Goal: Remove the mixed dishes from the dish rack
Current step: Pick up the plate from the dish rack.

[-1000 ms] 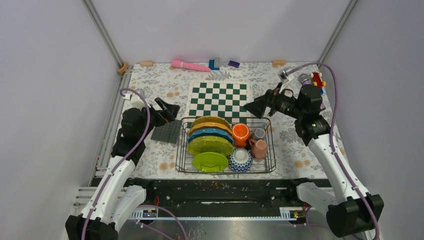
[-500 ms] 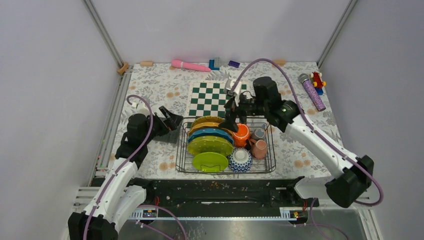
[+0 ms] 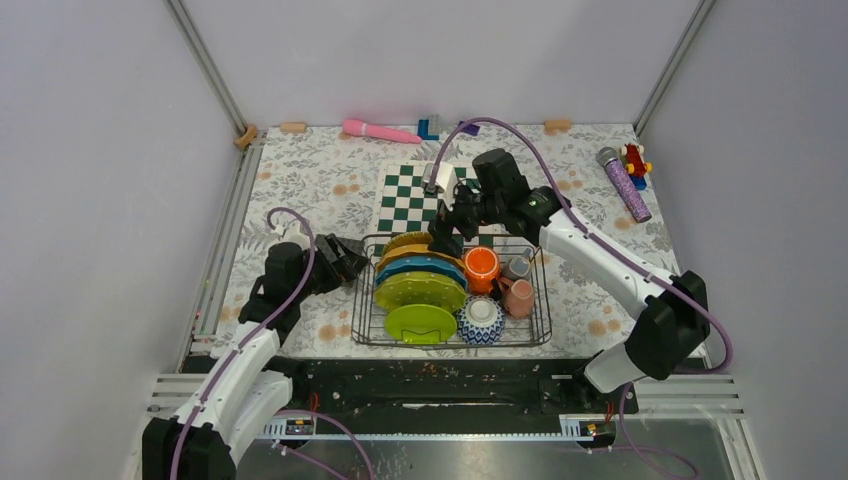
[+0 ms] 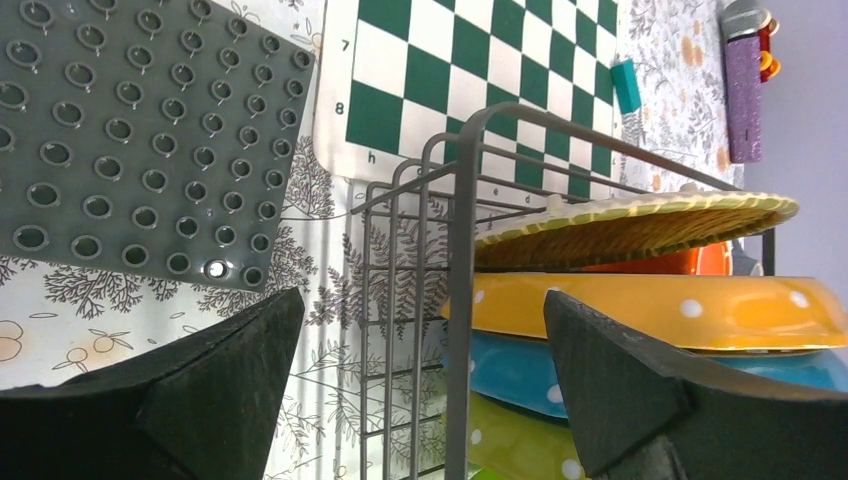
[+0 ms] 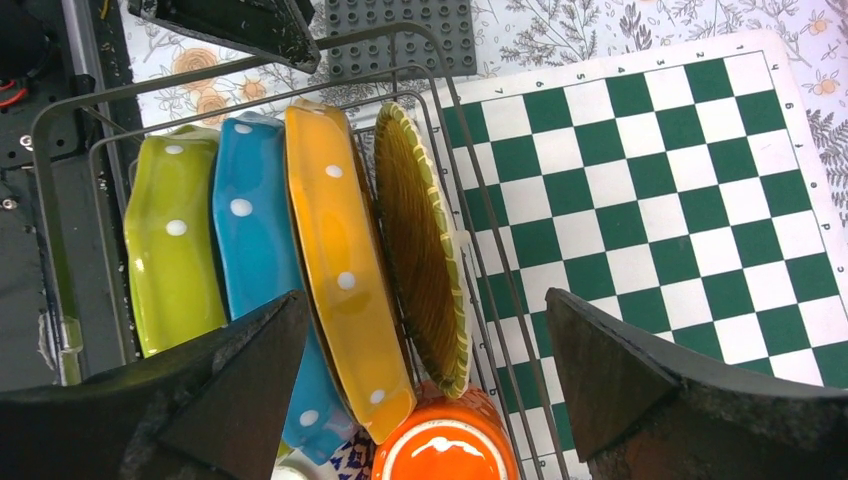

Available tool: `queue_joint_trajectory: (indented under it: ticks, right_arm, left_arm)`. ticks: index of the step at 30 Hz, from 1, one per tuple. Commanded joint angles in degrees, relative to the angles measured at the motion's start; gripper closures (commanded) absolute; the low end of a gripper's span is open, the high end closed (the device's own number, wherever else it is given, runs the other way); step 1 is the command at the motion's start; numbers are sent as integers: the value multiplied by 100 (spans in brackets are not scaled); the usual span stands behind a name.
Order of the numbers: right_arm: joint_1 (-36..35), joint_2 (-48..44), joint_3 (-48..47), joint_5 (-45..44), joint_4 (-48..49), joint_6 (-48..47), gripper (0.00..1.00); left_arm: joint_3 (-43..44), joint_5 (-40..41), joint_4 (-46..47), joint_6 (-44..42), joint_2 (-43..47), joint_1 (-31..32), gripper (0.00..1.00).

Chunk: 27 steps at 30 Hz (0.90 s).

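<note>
The dark wire dish rack point(image 3: 540, 330) stands in front of the chessboard. On edge in it are an olive woven-look plate point(image 3: 420, 240), a yellow-orange plate point(image 3: 412, 253), a teal plate point(image 3: 420, 268) and a lime green plate point(image 3: 420, 290). Another lime plate point(image 3: 420, 322) lies at the front. The orange cup point(image 3: 481, 267), grey cup point(image 3: 517, 266), pink mug point(image 3: 518, 296) and patterned bowl point(image 3: 481, 318) are on the right. My right gripper point(image 5: 425, 300) is open above the back plates point(image 5: 335, 260) and holds nothing. My left gripper point(image 4: 420, 300) is open and empty at the rack's back left corner point(image 4: 462, 300).
The green-and-white chessboard point(image 3: 435, 200) lies behind the rack. The grey studded mat point(image 4: 130, 130) lies left of it. A pink toy point(image 3: 378, 130), blue bricks point(image 3: 428, 128) and a purple brick point(image 3: 467, 127) lie along the back. A glittery microphone point(image 3: 625, 185) and a red toy point(image 3: 633, 158) lie at the right.
My right arm has swung left from the back right and now hangs over the back of the rack. My left gripper has moved nearer and closer to the rack's left side.
</note>
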State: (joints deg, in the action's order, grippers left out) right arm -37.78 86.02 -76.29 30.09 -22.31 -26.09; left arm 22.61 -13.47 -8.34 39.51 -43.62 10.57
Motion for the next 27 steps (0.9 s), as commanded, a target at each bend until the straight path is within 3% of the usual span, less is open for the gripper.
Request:
queue_joint_trajectory:
  ticks: [1,12,21,27]
  right_arm:
    - [-87,179,-299,-171,-110,-217,6]
    - [-110,625,-649,-442,-511,-365,10]
    - [-250,390,-574,-101,-664,-700,12]
    - [-433,373,-466,-41,-626,-724,12]
  left_arm:
    - [-85,-205,301,-168,-134,20,9]
    - [-178,-286,346,-413,-364,59,24]
    - [-168,-305,367,-496,-557,58,40]
    - [-174,-320,394,-536,-604,66,44]
